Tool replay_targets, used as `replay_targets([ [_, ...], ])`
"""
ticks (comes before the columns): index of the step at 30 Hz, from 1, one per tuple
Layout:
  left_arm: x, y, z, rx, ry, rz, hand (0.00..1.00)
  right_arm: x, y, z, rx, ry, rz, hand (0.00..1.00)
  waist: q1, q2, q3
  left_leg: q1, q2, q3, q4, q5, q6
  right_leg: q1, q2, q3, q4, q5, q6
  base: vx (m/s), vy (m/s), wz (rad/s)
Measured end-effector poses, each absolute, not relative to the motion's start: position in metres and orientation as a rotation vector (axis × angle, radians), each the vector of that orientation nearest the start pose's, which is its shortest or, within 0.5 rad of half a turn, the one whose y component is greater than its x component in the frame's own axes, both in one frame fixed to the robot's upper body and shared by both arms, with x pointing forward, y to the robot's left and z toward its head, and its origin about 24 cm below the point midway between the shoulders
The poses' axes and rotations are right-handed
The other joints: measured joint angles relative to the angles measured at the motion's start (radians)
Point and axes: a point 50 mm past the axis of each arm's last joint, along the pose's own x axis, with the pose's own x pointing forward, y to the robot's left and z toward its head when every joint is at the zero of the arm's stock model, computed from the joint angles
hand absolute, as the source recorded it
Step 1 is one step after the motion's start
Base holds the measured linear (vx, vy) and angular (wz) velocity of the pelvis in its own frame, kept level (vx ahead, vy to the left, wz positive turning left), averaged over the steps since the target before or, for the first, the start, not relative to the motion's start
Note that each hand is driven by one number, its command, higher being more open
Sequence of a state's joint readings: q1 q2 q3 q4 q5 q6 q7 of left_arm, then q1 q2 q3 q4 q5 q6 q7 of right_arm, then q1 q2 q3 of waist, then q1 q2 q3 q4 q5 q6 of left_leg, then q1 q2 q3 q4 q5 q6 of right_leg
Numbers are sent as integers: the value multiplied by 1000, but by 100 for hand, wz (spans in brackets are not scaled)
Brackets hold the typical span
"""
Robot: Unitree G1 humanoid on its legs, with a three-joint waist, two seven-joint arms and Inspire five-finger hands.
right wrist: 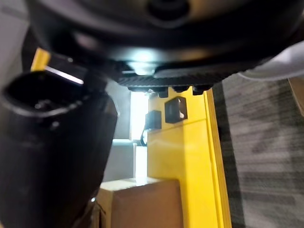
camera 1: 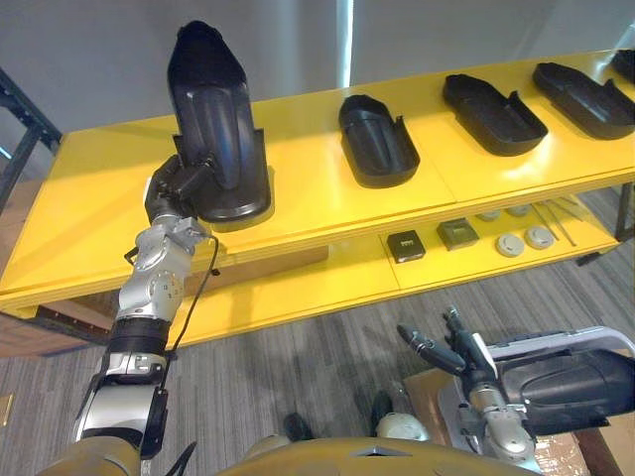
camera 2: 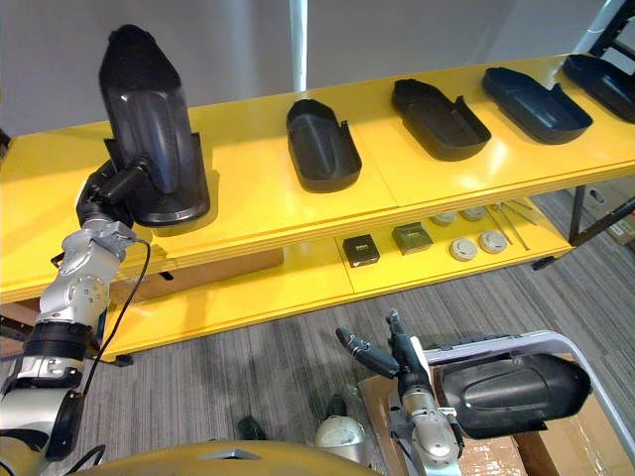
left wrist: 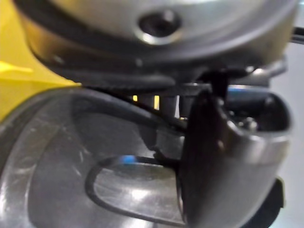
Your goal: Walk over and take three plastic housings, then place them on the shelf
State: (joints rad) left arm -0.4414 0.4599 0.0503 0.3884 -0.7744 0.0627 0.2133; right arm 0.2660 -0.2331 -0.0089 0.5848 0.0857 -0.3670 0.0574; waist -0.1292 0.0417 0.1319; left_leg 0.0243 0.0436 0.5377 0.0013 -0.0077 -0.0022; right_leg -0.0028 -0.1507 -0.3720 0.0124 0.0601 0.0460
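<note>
My left hand (camera 1: 171, 190) has its fingers curled tight round the lower rim of a black plastic housing (camera 1: 213, 109). It stands nearly upright, its broad end resting on the top board of the yellow shelf (camera 1: 308, 203) and its narrow end up against the grey wall. To my right along that board lies a row of other housings (camera 1: 377, 139), open side up, well apart from mine with bare yellow between. On the lower tier sit small square parts (camera 1: 406, 245) and round discs (camera 1: 524, 239). My right hand (camera 2: 405, 365) hangs low over the carpet, fingers straight and spread, holding nothing; just beside it another housing (camera 2: 506, 392) lies in a grey tray (camera 2: 516, 340) on a cardboard box (camera 2: 585, 446)
</note>
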Motion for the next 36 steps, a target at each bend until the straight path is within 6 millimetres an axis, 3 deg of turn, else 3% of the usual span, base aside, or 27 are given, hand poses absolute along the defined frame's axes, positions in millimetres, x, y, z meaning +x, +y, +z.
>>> replay_targets([
  [6, 355, 242, 143, -318, -73, 191, 0, 147, -224, -102, -102, 533, -41, 100, 22, -1, 115, -80, 3, -65, 64, 5, 9, -63, -32, -48, 100, -32, -6, -93, 19, 31],
  [9, 358, 241, 148, -317, -80, 173, 0, 152, -222, -101, -92, 528, -33, 100, 26, 1, 132, -98, 1, -78, 68, 5, 7, -85, -43, -61, 134, -45, -7, -83, 12, 19],
  [14, 363, 234, 177, -303, -143, 128, 0, 167, -222, -96, -62, 490, -68, 100, 44, -8, 190, -135, 1, -95, 82, 10, 7, -125, -57, -70, 182, -63, -13, -57, 0, 10],
  [27, 377, 236, 192, -376, -138, 111, 0, 161, -222, -103, -28, 537, -106, 100, 40, -37, 217, -137, 5, -73, 86, 15, 15, -137, -52, -50, 178, -61, -12, 15, 7, -4],
  [28, 378, 236, 193, -378, -137, 111, 100, 161, -221, -103, -22, 539, -110, 100, 39, -38, 220, -136, 6, -69, 89, 12, 12, -137, -52, -46, 177, -60, -12, 4, 9, -10],
  [36, 383, 240, 195, -354, -106, 125, 100, 154, -218, -110, -5, 592, -130, 100, 29, -39, 231, -134, 29, -49, 140, -37, 2, -112, -38, -30, 152, -49, -7, -13, 10, -9],
])
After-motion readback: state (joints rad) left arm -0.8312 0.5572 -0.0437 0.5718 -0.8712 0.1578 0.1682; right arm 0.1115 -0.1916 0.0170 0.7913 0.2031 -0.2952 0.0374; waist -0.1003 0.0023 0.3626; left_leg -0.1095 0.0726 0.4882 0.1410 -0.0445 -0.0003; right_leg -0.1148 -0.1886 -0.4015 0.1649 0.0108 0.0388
